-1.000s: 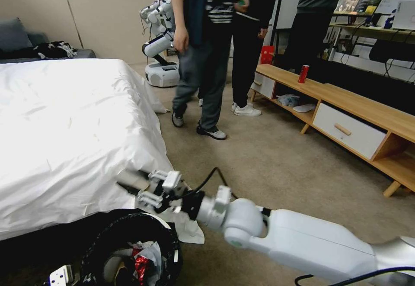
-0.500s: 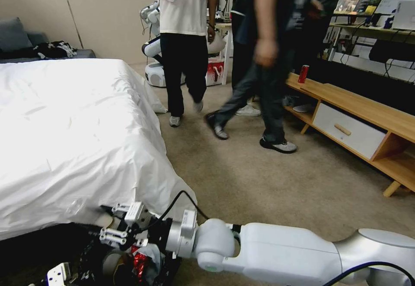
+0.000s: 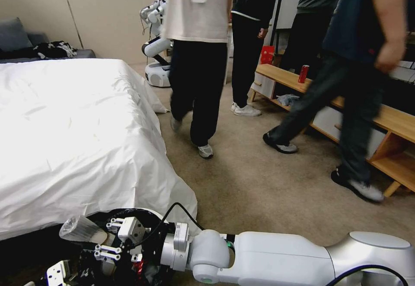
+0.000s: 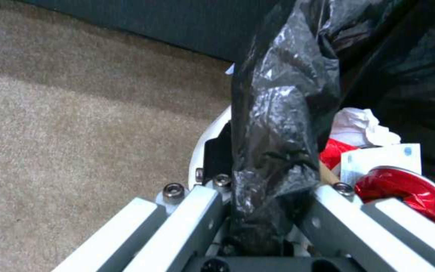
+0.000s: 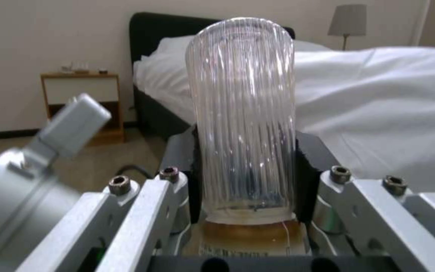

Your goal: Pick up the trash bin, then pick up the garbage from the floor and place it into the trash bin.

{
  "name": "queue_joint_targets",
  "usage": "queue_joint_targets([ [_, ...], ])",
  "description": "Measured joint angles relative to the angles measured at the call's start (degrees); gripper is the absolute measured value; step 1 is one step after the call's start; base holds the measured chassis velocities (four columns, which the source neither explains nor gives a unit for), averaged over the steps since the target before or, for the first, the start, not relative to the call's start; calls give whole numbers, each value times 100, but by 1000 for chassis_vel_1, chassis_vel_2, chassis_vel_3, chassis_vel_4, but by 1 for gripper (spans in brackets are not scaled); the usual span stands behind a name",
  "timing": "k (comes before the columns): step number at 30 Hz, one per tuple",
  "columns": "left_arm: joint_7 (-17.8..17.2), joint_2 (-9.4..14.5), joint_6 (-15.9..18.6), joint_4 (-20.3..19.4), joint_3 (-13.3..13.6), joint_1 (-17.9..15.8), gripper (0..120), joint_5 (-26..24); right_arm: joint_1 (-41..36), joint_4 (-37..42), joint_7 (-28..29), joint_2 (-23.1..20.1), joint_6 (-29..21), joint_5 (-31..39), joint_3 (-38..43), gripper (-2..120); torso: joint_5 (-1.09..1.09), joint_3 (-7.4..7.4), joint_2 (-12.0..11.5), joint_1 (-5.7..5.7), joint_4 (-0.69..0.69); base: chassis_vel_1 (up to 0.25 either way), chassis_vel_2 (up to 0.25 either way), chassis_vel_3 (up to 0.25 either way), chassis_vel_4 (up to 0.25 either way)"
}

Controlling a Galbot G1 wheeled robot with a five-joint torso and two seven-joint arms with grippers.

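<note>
A clear ribbed bottle (image 5: 242, 113) stands clamped between the right gripper (image 5: 247, 196) jaws (tan label at its base), white bed (image 5: 378, 98) behind.

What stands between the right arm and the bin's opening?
Probably nothing, so yes: the right tool, shut on the bottle, hangs at the bin, whose lined rim the left tool grips.

Clear bottle (image 3: 82, 229) tilted over black-lined bin (image 3: 138, 213).
</note>
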Motion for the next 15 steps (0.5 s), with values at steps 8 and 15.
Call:
queue_joint_targets([
  [8, -1, 9, -2, -1, 7, -5, 0, -6, -129, -173, 10, -49, 69, -166, -62, 31, 0, 0, 0, 0, 0, 0, 0, 0, 0],
  [15, 0, 0, -3, -1, 12, 6, 0, -5, -270, -421, 4, 22, 173, -336, -87, 31, 0, 0, 0, 0, 0, 0, 0, 0, 0],
])
